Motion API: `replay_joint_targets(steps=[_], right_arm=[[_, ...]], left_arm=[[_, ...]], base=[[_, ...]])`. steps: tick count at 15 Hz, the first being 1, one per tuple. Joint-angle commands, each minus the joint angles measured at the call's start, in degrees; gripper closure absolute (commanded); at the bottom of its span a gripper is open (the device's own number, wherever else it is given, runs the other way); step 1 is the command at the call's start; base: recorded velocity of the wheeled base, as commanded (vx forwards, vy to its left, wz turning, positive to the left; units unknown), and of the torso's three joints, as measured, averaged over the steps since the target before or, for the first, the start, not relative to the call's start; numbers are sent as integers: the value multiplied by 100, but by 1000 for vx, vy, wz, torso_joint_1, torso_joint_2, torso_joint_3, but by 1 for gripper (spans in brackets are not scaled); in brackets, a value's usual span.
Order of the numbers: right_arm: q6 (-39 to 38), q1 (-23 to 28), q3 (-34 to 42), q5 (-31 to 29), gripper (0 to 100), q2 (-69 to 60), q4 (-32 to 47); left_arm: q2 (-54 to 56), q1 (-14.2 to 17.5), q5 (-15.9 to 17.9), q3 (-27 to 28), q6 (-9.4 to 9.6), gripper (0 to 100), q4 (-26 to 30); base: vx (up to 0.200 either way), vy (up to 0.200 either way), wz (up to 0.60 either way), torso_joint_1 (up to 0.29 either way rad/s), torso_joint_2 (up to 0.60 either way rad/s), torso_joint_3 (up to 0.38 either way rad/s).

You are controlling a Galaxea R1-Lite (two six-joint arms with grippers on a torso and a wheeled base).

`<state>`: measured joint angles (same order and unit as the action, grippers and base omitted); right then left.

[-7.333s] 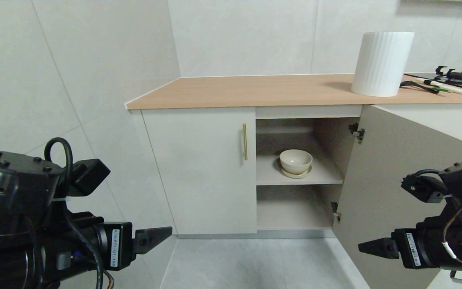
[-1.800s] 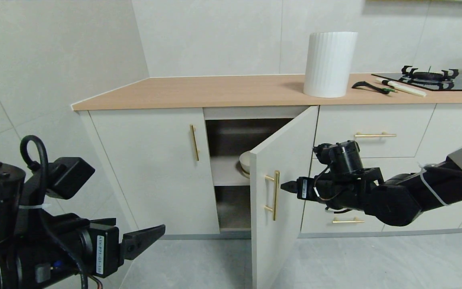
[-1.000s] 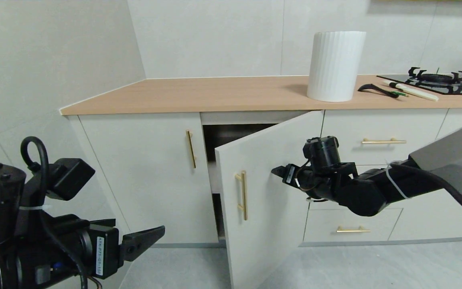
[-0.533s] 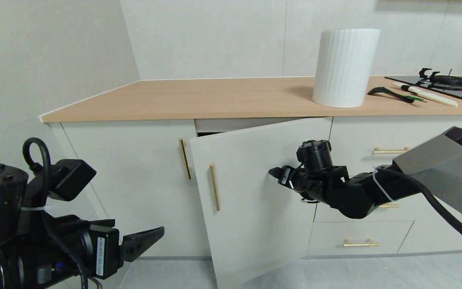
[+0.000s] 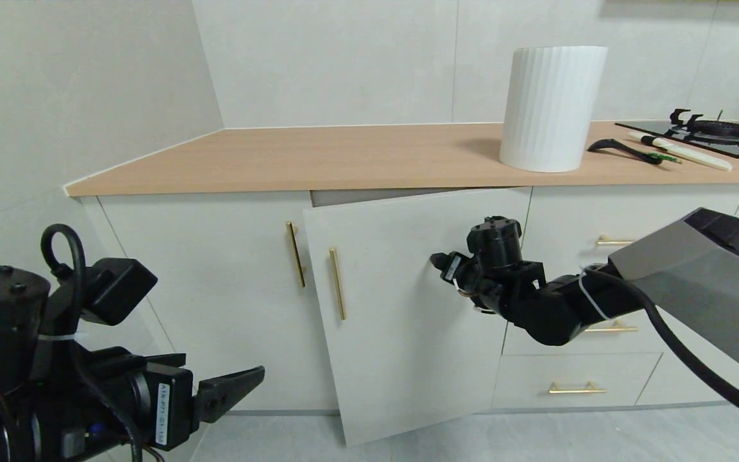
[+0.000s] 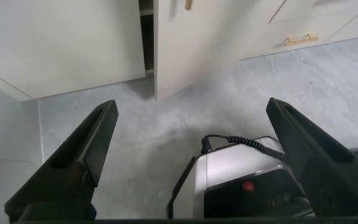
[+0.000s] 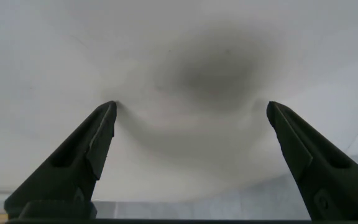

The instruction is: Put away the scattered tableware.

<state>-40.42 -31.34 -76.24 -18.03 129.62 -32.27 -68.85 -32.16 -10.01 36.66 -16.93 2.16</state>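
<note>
**At the cupboard door, the right gripper lies spread against the panel**

Below the bench (image 5: 318, 154), the right gripper (image 5: 441, 262) is pressed to the front of the right-hand cupboard door (image 5: 408, 333), in the upper part of the panel and well to the hinge side of its brass handle (image 5: 337, 283). In the right wrist view its fingers (image 7: 79, 162) stand wide apart, both tips touching the pale door face, with nothing held between them. The door is almost shut. Its handle edge still stands a little proud of the neighbouring door (image 5: 215, 289), leaving a narrow dark slit under the bench edge.

The left gripper (image 6: 191, 112) hangs low at the robot's left side, over the grey tiled floor (image 6: 135, 130) and well apart from the cupboard. Its fingers are likewise spread and hold nothing.

The tableware in view lies on the bench at the far right. A black utensil (image 5: 623, 149) and some pale sticks (image 5: 684, 153) rest side by side between a tall white ribbed canister (image 5: 550, 108) and the hob (image 5: 716, 131). The sticks reach onto the hob's edge. Whether the utensil touches the sticks cannot be told. Drawers (image 5: 632, 218) with brass pulls sit to the right of the door.
</note>
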Motion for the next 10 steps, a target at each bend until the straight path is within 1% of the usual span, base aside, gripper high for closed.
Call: replay_joint_targets(steps=[1,2,7,10], right_arm=[[-1,76,-260,-210,0,248,19],[8,128,-383,-359,0,327,45],[8,225,-541,-465,0,406,54],[17,330,-743,-711,0,582,72]], left_arm=[[-5,-1,-1,-1,-3,0,-5],[-5,-1,-1,-1,-3,0,-5],[-5,8,-1,-1,-3,0,4],[-14,-1,-1,-1,-3,0,-5]], base=[[0,0,0,0,0,0],[0,0,0,0,0,0],[0,0,0,0,0,0],[0,0,0,0,0,0]])
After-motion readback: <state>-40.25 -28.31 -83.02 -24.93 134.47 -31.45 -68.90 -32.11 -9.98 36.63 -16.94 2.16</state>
